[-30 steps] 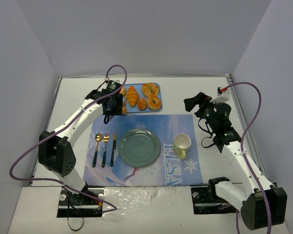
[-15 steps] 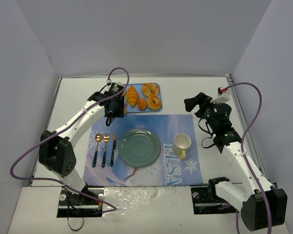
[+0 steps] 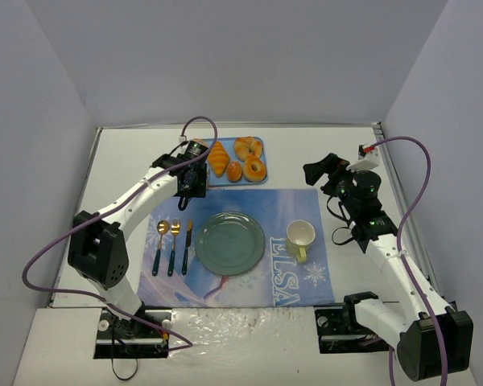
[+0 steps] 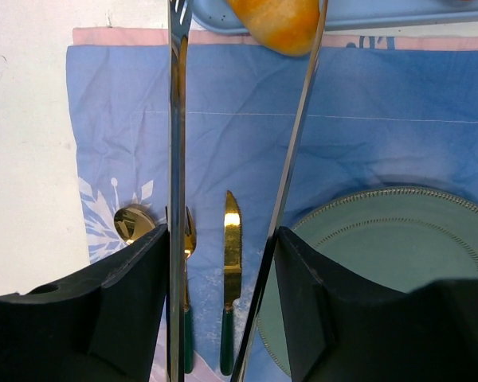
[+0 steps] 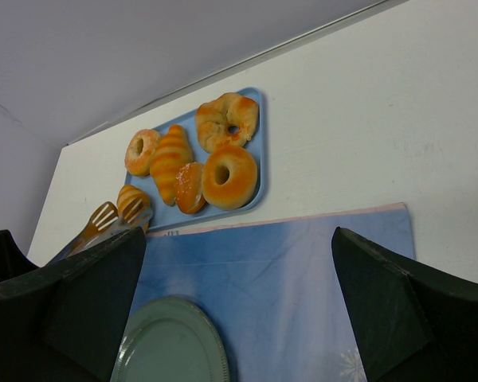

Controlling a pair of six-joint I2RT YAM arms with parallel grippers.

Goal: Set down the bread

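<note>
Bread (image 4: 275, 24) in tongs (image 4: 175, 119); upper part cut off

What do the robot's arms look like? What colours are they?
The left arm and right arm are white tubes with chunky black joints. A purple cable loops off each one. Their fingers are black and blocky.

Blue placemat (image 3: 282, 205) with white snowflakes; green plate (image 3: 229, 242); pale-yellow mug (image 3: 300, 235); golden-yellow, brown-ridged bread (image 5: 131, 197); light-blue tray (image 3: 232, 147).
</note>
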